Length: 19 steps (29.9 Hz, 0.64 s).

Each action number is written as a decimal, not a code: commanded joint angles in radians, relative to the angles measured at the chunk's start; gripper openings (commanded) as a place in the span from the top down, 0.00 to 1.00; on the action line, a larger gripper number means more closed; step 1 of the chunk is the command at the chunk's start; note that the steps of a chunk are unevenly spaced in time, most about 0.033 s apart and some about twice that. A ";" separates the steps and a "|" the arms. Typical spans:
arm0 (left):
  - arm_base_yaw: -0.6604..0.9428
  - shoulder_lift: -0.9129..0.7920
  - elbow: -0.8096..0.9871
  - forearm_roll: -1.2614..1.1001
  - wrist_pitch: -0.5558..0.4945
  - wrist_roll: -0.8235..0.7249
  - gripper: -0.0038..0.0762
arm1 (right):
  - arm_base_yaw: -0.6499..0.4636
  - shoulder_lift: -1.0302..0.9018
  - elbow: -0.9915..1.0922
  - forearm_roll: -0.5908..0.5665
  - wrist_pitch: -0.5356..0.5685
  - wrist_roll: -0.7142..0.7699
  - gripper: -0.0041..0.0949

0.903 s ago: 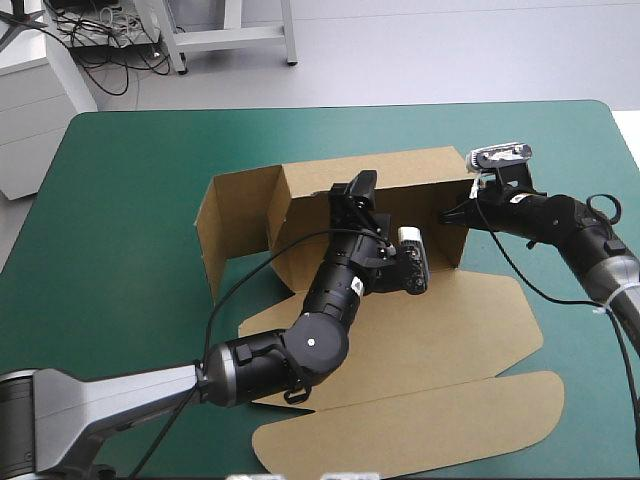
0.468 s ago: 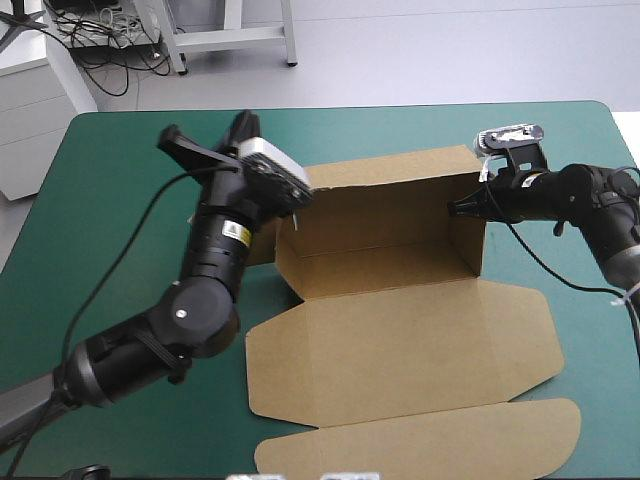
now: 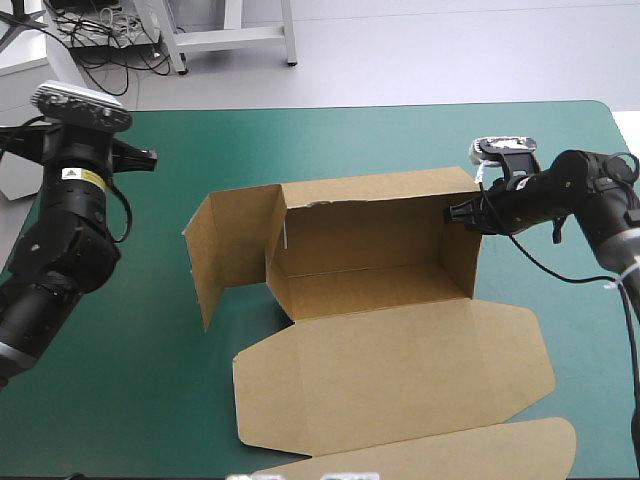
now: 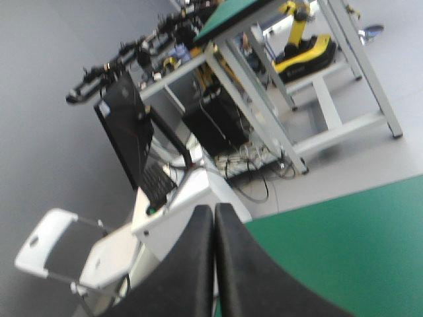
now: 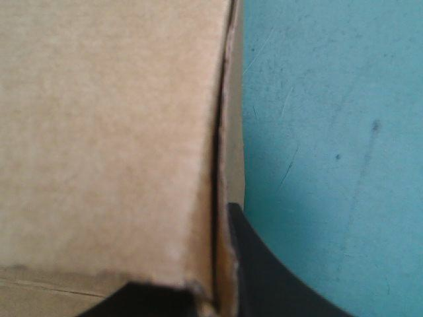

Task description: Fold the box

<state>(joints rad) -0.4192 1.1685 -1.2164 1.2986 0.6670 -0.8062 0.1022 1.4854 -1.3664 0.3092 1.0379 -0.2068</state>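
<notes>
The brown box (image 3: 370, 240) stands mid-table with its back wall and right wall raised. Its left side panel (image 3: 225, 250) swings outward, and the lid (image 3: 400, 370) lies flat toward the front. My right gripper (image 3: 455, 212) pinches the top of the right wall (image 3: 462, 250). In the right wrist view the board (image 5: 112, 132) runs between the black fingers (image 5: 254, 264), so that gripper (image 5: 211, 264) is shut on it. My left gripper (image 3: 147, 158) hangs high over the table's far left, well away from the box. It (image 4: 214, 210) is shut and holds nothing.
Bare teal-green cover (image 3: 130, 350) lies left of the box and behind it. The lid's rounded tuck flap (image 3: 450, 455) reaches the table's front edge. The table's far left corner (image 4: 357, 244) lies behind the left gripper.
The left arm pulled out of the box, rose and swung to the far left, and its fingers shut. The left side panel stayed open outward. The right gripper kept its hold on the right wall.
</notes>
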 commanded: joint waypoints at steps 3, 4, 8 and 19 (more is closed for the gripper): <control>0.204 -0.019 -0.033 -0.326 -0.067 0.213 0.96 | -0.002 0.048 -0.021 0.036 0.009 0.027 0.96; 0.230 -0.017 -0.033 -0.379 -0.067 0.257 0.96 | -0.002 0.058 -0.021 0.036 -0.007 0.027 0.96; 0.333 -0.007 -0.033 -0.624 -0.053 0.456 0.96 | 0.001 0.102 -0.021 0.040 -0.079 -0.001 0.90; 0.365 0.005 -0.033 -0.859 0.002 0.659 0.96 | 0.046 0.123 -0.073 -0.005 -0.213 -0.077 0.49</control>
<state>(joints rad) -0.0542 1.1885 -1.2164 0.4395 0.6950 -0.1656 0.1481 1.6506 -1.3751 0.3251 0.8559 -0.2627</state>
